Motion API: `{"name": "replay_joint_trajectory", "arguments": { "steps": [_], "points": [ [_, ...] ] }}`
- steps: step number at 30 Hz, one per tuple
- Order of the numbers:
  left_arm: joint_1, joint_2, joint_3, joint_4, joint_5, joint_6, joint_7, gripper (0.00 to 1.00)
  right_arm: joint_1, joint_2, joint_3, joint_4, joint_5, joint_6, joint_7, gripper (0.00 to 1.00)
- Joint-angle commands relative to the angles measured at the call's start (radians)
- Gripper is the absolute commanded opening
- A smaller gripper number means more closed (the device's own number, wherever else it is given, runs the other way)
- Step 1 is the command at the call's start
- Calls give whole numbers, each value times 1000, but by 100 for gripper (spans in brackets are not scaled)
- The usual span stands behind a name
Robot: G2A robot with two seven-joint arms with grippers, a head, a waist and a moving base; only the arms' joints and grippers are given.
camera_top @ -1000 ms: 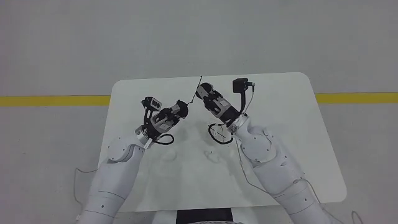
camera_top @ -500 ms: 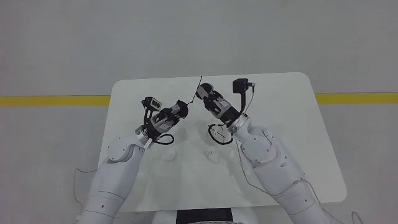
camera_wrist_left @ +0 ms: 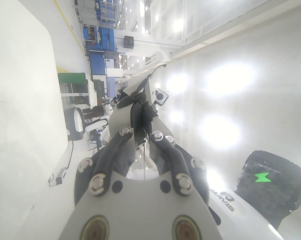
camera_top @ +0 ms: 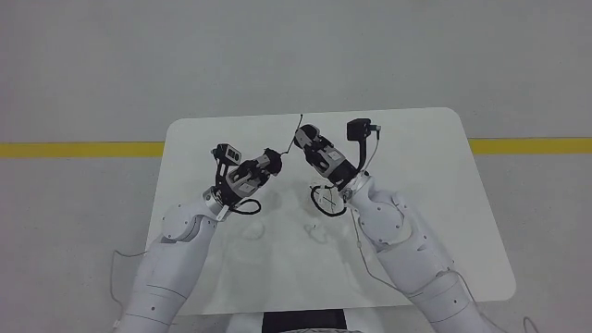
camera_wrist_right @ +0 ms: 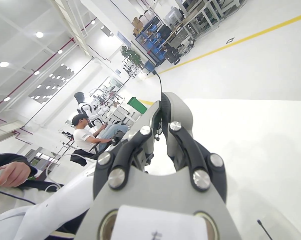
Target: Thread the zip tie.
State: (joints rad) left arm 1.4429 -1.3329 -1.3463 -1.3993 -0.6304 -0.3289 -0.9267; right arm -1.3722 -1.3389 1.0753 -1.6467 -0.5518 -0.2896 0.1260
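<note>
A thin black zip tie (camera_top: 299,126) hangs above the white table (camera_top: 416,157), stretched between my two grippers. In the top view my right gripper (camera_top: 300,138) is shut on it, and one end sticks up toward the far table edge. My left gripper (camera_top: 275,157) sits close beside it, shut on the tie's other part. The right wrist view has the tie (camera_wrist_right: 160,84) rising out of the closed fingers (camera_wrist_right: 165,111), tipped by a small head. From the left wrist view the left gripper (camera_wrist_left: 140,109) pinches the black strip (camera_wrist_left: 153,72), which curves away past the fingertips.
Black arm cables hang in loops at each wrist (camera_top: 326,201) (camera_top: 243,207). A thin black strip (camera_wrist_right: 264,228) lies on the table near the right arm. Yellow floor lines run beyond the table. A person's hand (camera_wrist_right: 8,172) shows at the right wrist view's edge.
Both grippers, with the zip tie between them, have drifted very slightly to the right. Their grips look the same.
</note>
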Motion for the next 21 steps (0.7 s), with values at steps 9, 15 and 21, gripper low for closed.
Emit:
{"name": "replay_joint_trajectory", "arguments": {
  "steps": [9,15,21],
  "points": [
    [4,11,9,-8,-13,-3,3,0,-7,-3,-8,-5,-23,29,-24,0],
    [5,17,13,-11,-20,-11,7,0,-10,-4,-10,-13,-37,39,-33,0],
    [6,21,14,-21,-21,-11,12,0,-19,-4,-9,-25,-60,51,-51,0]
  ]
}}
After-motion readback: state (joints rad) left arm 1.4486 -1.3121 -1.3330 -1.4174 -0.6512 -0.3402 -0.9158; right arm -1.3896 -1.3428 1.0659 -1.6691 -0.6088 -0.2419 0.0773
